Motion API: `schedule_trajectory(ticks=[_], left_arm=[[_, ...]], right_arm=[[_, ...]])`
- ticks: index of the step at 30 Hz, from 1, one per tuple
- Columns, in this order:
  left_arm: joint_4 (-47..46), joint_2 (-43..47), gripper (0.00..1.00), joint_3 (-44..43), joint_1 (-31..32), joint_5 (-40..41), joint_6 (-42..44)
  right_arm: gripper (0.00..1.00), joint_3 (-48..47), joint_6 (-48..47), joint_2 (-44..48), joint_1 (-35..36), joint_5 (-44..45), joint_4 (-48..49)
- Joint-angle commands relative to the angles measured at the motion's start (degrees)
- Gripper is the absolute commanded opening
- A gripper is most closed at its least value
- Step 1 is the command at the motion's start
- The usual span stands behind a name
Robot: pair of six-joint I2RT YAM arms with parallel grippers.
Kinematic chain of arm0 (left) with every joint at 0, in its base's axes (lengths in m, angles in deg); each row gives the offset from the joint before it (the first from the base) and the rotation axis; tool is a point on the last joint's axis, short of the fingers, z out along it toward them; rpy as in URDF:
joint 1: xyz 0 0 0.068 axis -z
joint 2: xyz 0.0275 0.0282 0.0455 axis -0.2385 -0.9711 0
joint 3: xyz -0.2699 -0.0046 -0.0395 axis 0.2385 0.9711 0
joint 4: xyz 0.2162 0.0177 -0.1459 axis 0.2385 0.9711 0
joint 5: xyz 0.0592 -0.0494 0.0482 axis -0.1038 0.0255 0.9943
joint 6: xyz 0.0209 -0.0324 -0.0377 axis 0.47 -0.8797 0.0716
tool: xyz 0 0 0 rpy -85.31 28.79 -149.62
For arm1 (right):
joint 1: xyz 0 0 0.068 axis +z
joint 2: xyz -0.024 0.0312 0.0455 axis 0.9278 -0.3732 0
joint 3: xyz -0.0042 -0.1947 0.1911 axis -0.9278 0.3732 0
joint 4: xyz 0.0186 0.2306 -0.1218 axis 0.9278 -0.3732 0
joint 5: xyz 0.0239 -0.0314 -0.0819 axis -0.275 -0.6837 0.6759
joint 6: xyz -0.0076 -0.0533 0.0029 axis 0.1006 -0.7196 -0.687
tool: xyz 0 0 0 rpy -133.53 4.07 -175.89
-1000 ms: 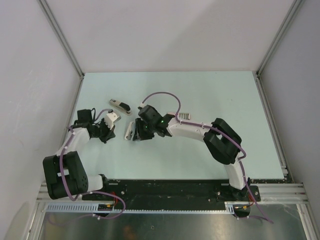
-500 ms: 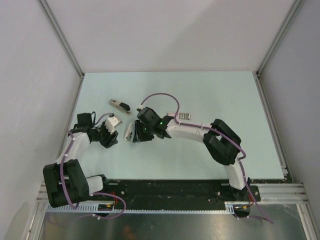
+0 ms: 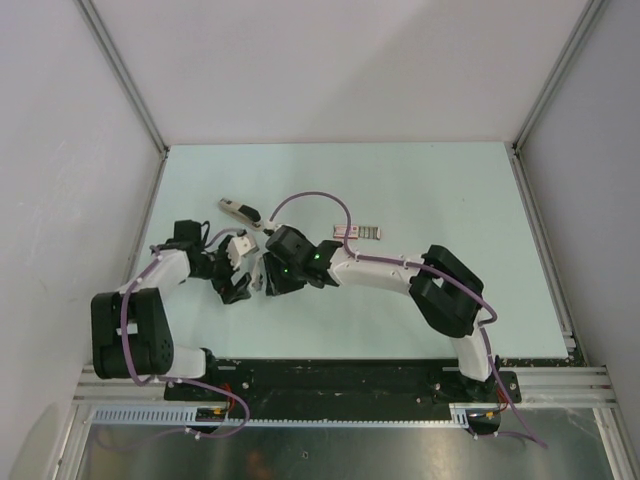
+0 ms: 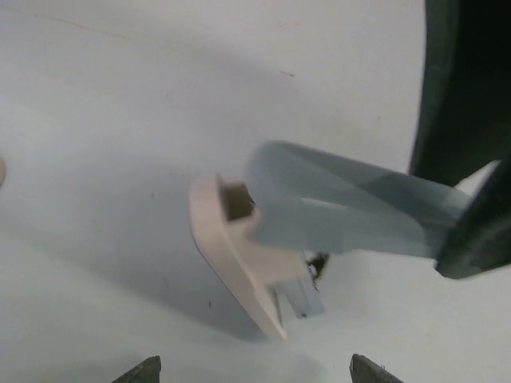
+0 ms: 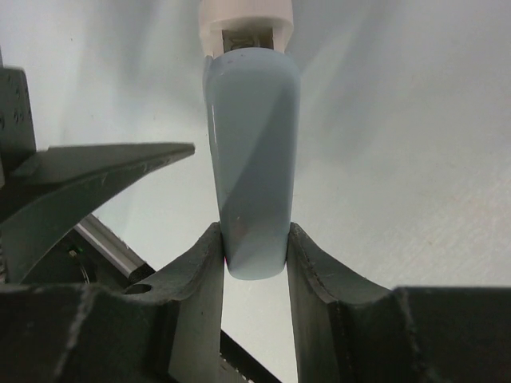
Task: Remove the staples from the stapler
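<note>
The stapler (image 3: 240, 211), a slim light-grey bar with a black end, lies on the table beyond both grippers, untouched. My right gripper (image 5: 254, 236) is shut on a pale blue rounded piece (image 5: 252, 136) with a cream end (image 5: 244, 16), held just above the table (image 3: 400, 180). In the top view the right gripper (image 3: 263, 272) sits left of centre. My left gripper (image 3: 238, 268) stands wide open right beside it. In the left wrist view the blue piece (image 4: 343, 211) and its cream end (image 4: 231, 239) hang ahead of the left gripper (image 4: 255, 371), nothing between the jaws. I see no staples.
A flat red-white-grey packet (image 3: 358, 232) lies behind the right arm's forearm. A purple cable (image 3: 320, 198) arcs over the right wrist. White walls and metal rails enclose the table on the left, far and right sides.
My left gripper went from shut to wide open and swung right, up to the right gripper. The right gripper shifted a little nearer, still gripping the blue piece.
</note>
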Motion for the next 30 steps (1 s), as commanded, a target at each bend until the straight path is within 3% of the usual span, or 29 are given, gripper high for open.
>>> schedule_trajectory(ticks=[1,12,23,30], left_arm=[[0.2,-2.5,0.99,-3.8,2.0,-0.9,3.5],[-0.3,-5.8,0.94,-3.8,8.0,3.0,5.2],[-1.1,-9.1,0.73,-6.5,10.0,5.3,3.7],[-1.2,-9.4,0.47,-4.3,10.7,6.6,5.2]], right_arm=[[0.0,0.4,-1.7,3.5,0.5,2.0,-1.7],[0.0,0.7,2.4,3.1,-2.6,-4.0,0.4],[0.0,2.9,6.3,2.2,-3.9,-10.8,4.9],[0.0,3.1,8.0,1.8,-4.2,-14.1,7.5]])
